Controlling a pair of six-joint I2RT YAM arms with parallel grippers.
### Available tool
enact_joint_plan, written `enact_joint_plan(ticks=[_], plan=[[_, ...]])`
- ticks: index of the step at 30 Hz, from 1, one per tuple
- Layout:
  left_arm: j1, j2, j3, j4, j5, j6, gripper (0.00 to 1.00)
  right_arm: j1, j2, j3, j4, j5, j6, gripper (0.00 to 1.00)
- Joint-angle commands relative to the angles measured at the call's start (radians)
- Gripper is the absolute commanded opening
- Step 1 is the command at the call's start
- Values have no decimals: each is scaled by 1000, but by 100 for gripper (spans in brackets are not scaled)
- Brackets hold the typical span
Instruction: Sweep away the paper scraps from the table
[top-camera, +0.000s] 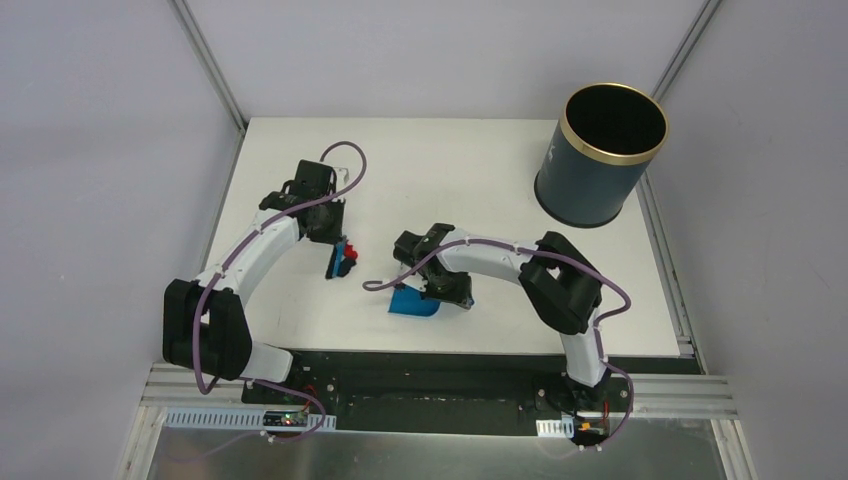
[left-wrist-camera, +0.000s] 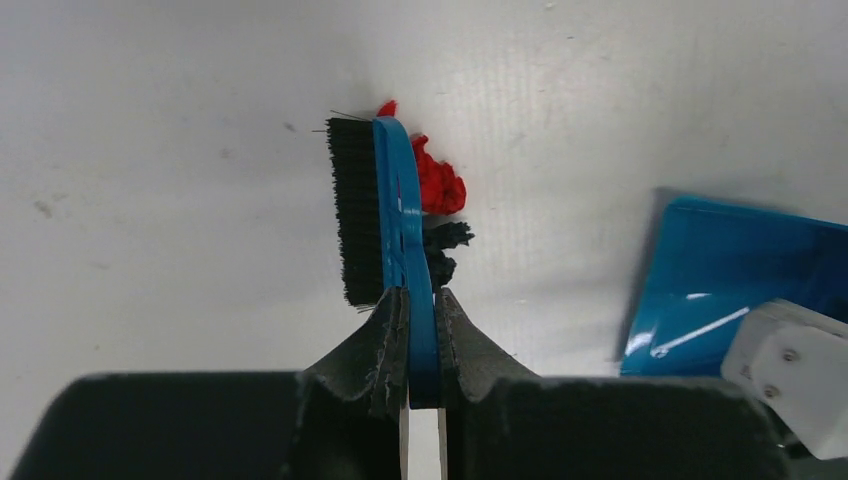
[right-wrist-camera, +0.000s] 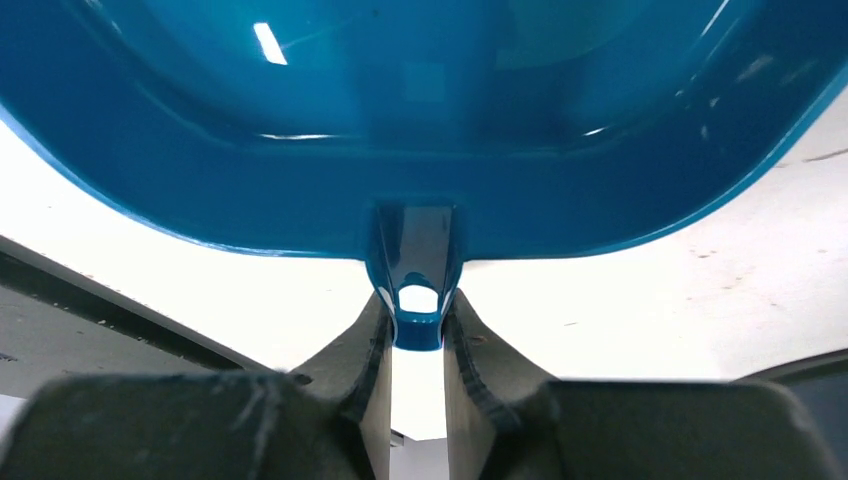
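Note:
My left gripper (left-wrist-camera: 420, 300) is shut on the blue hand brush (left-wrist-camera: 395, 215), black bristles facing left. Red paper scraps (left-wrist-camera: 438, 180) and dark scraps (left-wrist-camera: 445, 250) lie against the brush's right side on the white table (left-wrist-camera: 180, 120). In the top view the brush (top-camera: 340, 262) and a red scrap (top-camera: 351, 253) sit left of centre, under the left gripper (top-camera: 335, 240). My right gripper (right-wrist-camera: 415, 315) is shut on the handle of the blue dustpan (right-wrist-camera: 420, 110). The dustpan (top-camera: 413, 303) rests near the front, to the right of the scraps, and also shows in the left wrist view (left-wrist-camera: 730, 290).
A dark blue bin with a gold rim (top-camera: 600, 152) stands at the table's back right corner. The black strip (top-camera: 420, 362) runs along the front edge. Grey walls surround the table.

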Motion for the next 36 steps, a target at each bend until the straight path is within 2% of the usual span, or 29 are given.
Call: enact_joint_plan(ticks=[1, 5, 8, 11, 14, 16, 18, 20, 22, 23, 24, 28, 36], plan=[[-20, -13, -30, 43, 229, -60, 0, 13, 1, 88, -50, 54, 11, 9], [-20, -34, -36, 48, 234, -58, 0, 15, -8, 77, -42, 57, 19, 29], [-20, -44, -41, 51, 236, -54, 0, 14, -45, 21, 2, 59, 18, 50], [-20, -44, -39, 50, 230, -52, 0, 10, -95, -37, 46, 70, 8, 60], [-20, -49, -37, 46, 216, -50, 0, -10, -179, -82, 86, 46, 4, 61], [-20, -55, -38, 45, 203, -48, 0, -35, -260, -123, 134, -23, -4, 61], [-20, -61, -40, 44, 194, -44, 0, -70, -376, -201, 235, -120, -10, 62], [-20, -61, -41, 44, 195, -40, 0, -116, -527, -348, 378, -243, -9, 67], [-20, -59, -41, 44, 196, -37, 0, -150, -631, -454, 504, -272, -8, 68], [-20, -57, -41, 44, 197, -36, 0, -159, -624, -457, 503, -272, -8, 68], [-20, -54, -40, 45, 198, -35, 0, -163, -592, -445, 484, -309, -18, 76], [-20, -50, -38, 42, 198, -37, 0, -188, -505, -447, 489, -377, -30, 63], [-21, -56, -41, 41, 191, -35, 0, -189, -431, -458, 538, -341, -48, 57]])
